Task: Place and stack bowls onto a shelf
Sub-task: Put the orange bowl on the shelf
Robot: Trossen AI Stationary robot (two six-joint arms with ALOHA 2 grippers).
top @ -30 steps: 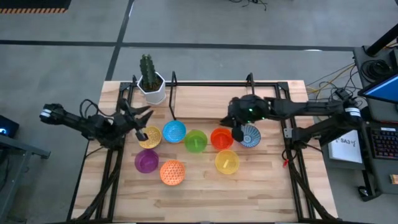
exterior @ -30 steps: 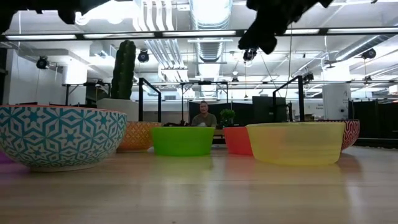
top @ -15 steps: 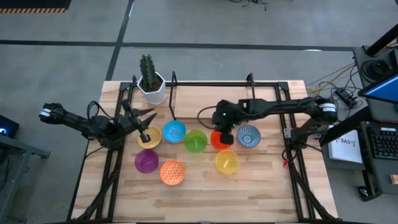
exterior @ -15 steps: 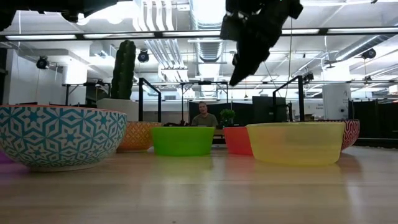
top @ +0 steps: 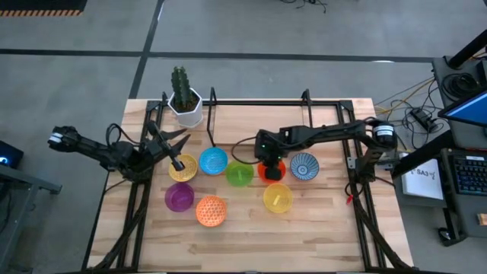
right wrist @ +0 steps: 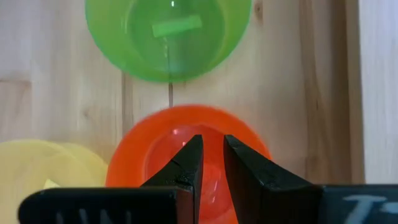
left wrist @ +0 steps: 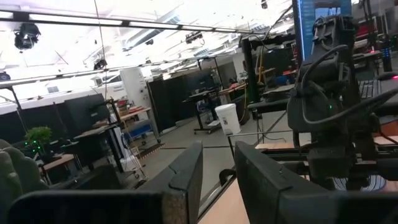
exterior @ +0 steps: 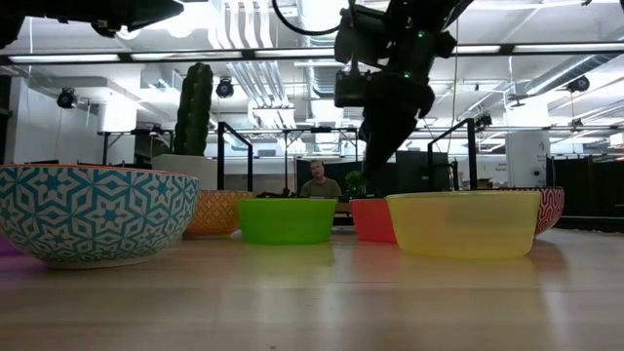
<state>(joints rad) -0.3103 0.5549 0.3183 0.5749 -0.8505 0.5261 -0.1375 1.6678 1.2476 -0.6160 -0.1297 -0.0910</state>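
Observation:
Eight bowls stand on the table: gold, blue, green, red-orange, blue-white, purple, patterned orange and yellow. My right gripper points down over the red-orange bowl, its fingers shut to a narrow slit and clear of the bowl. My left gripper hangs level and slightly open above the gold bowl's rim, holding nothing. The shelf's black rods stand at the far middle.
A white pot with a cactus stands at the far left, beside the shelf. A black frame runs along the table's left and right edges. Bare wood lies toward the near edge. A person sits in the room beyond.
My right gripper has moved slightly toward the table's left, to above the red-orange bowl, and has come down toward it. The bowls have not moved.

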